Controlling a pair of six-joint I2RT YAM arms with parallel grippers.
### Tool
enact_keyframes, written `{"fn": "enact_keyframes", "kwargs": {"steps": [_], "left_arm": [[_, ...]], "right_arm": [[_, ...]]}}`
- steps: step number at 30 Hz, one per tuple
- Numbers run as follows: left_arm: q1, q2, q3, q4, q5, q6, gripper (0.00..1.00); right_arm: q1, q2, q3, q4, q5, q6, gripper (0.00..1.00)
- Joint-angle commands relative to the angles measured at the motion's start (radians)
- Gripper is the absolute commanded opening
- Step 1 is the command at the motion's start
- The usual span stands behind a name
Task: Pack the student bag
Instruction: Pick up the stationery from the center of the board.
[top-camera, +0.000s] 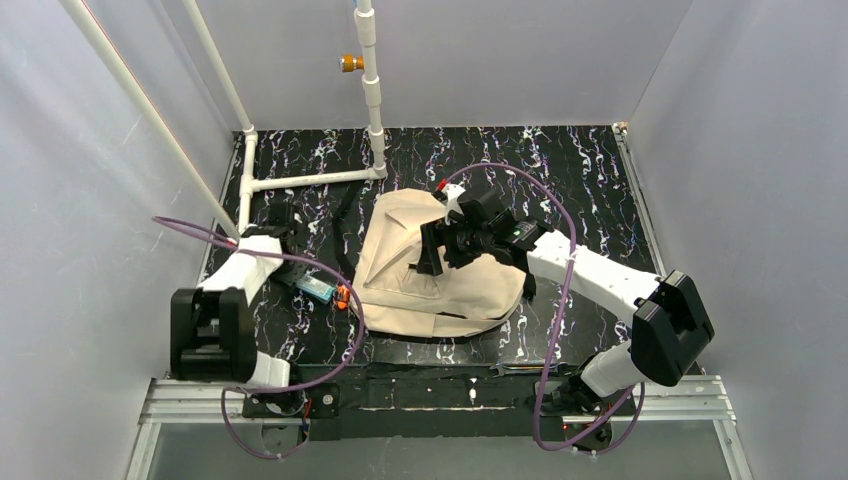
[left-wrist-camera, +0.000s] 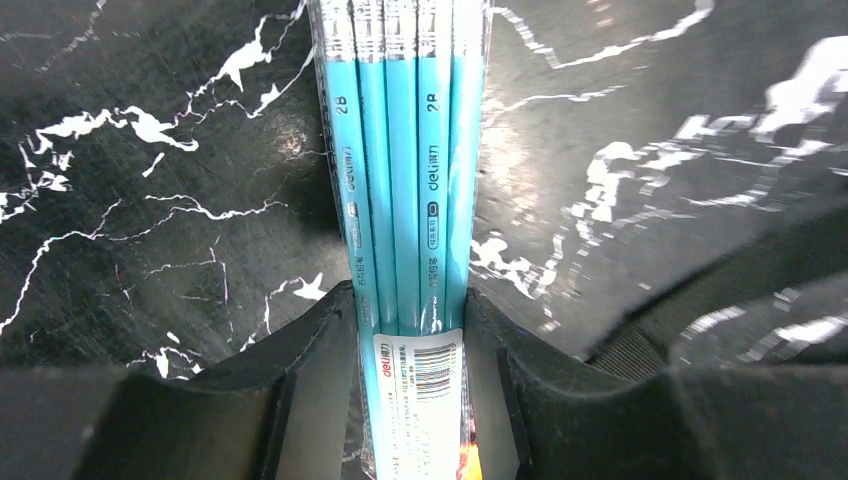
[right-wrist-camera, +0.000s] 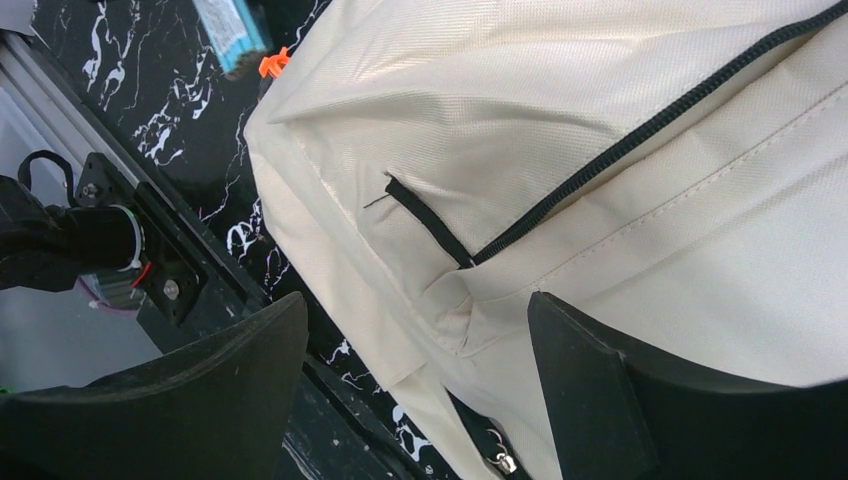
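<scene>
**Left arm** (top-camera: 245, 268): recorded as mounted at the near left. The black elbow block was folded back above the base, and the white forearm was directed away from it toward the far side.

**Left hand** (left-wrist-camera: 410, 320): fingers (left-wrist-camera: 300, 350) were found closed against both sides of a pencil pack (left-wrist-camera: 400, 150), which was gripped at its labelled end.

**Right arm** (top-camera: 600, 275): recorded as mounted at the near right. It was raised to a black elbow block, and the white forearm was extended leftward toward the centre.

**Right hand** (top-camera: 435, 255): angled downward. Fingers (right-wrist-camera: 620, 390) were set wide apart, and nothing was clamped between them.
</scene>
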Motion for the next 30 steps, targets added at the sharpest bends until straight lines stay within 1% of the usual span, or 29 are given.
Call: {"fn": "enact_keyframes", "kwargs": {"steps": [1, 5, 7, 9, 12, 18, 22, 23, 26, 28, 30], "left_arm": [[0.005, -0.185, 0.023, -0.032, 0.004, 0.056, 0.28], [0.004, -0.308, 0.05, -0.019, 0.138, 0.106, 0.26], [0.001, -0.349, 0.06, 0.008, 0.233, 0.123, 0.25], [-0.023, -0.374, 0.076, 0.037, 0.309, 0.121, 0.23], [-0.098, -0.374, 0.113, 0.073, 0.386, 0.112, 0.23], [-0.302, -0.335, 0.212, 0.149, 0.394, 0.165, 0.23], [-0.382, -0.285, 0.282, 0.154, 0.392, 0.18, 0.23], [-0.399, -0.272, 0.299, 0.154, 0.387, 0.185, 0.23], [-0.438, -0.229, 0.33, 0.154, 0.393, 0.18, 0.23], [-0.465, -0.2, 0.351, 0.153, 0.387, 0.186, 0.23], [-0.493, -0.17, 0.371, 0.152, 0.376, 0.187, 0.24]], "right_arm": [[-0.011, -0.024, 0.079, -0.031, 0.012, -0.012, 0.89], [-0.077, -0.019, 0.106, -0.017, -0.074, 0.033, 0.89], [-0.114, -0.021, 0.112, 0.008, -0.131, 0.067, 0.9], [-0.134, -0.02, 0.115, 0.042, -0.186, 0.105, 0.9], [-0.136, 0.002, 0.129, 0.088, -0.284, 0.151, 0.91], [-0.142, 0.015, 0.128, 0.206, -0.406, 0.259, 0.92], [-0.141, 0.018, 0.134, 0.252, -0.483, 0.262, 0.9], [-0.141, 0.023, 0.14, 0.241, -0.495, 0.253, 0.89], [-0.138, 0.028, 0.147, 0.228, -0.51, 0.236, 0.78], [-0.138, 0.031, 0.148, 0.228, -0.513, 0.231, 0.73], [-0.136, 0.035, 0.156, 0.211, -0.505, 0.217, 0.7]]}}
